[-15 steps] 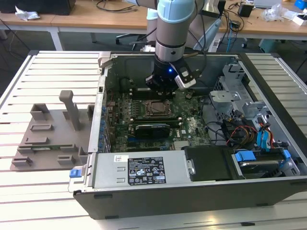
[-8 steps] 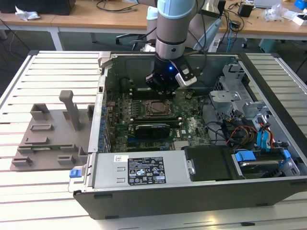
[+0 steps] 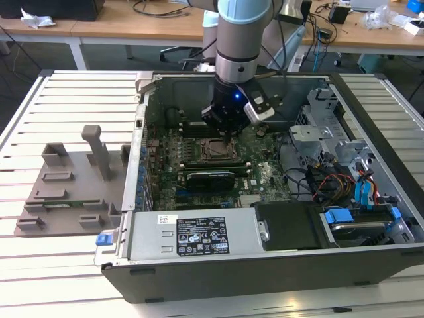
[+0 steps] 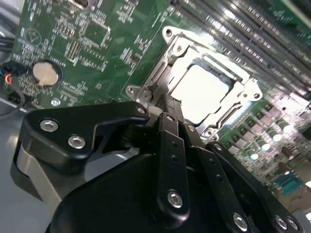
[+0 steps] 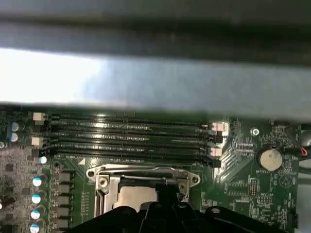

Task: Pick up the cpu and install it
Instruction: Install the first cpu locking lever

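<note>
Gripper (image 4: 167, 104) fingers together at socket (image 4: 206, 92) edge, clamping nothing; cpu (image 4: 199, 90) seated. Install step; next calls for, judging, clean withdrawal.

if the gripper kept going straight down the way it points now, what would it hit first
Most likely the cpu lying in the socket frame: the gripper points down at that frame's near edge, so it might meet the frame's metal first. Depth is hard to judge.

You can see the cpu (image 4: 200, 92) lying flat inside the socket frame (image 4: 167, 39) on the motherboard, its pale silvery square top facing up and glaring under the light; the first wrist view shows it seated level there (image 5: 138, 196)
</note>
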### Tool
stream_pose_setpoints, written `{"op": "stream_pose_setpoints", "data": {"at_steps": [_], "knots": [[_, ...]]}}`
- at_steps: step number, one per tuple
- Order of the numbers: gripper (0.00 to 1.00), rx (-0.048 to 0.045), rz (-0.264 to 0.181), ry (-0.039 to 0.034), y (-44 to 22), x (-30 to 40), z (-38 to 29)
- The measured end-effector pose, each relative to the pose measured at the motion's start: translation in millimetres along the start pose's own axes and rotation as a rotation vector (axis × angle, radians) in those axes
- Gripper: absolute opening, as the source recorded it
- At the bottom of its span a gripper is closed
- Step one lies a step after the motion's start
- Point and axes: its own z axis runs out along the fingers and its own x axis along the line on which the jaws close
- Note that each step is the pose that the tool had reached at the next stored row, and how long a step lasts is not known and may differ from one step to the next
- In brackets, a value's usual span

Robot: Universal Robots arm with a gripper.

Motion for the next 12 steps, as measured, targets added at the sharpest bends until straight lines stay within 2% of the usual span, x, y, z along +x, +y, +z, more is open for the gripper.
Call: {"op": "stream_pose_setpoints", "data": {"at_steps": [3,6,12], "knots": [[0.11,0.0002,0.000,0.0000,-4.5,0.3,-0.3],[0.11,0.0002,0.000,0.0000,-5.3,0.3,-2.9],[0.11,0.0004,0.000,0.0001,-5.3,0.2,-13.8]]}}
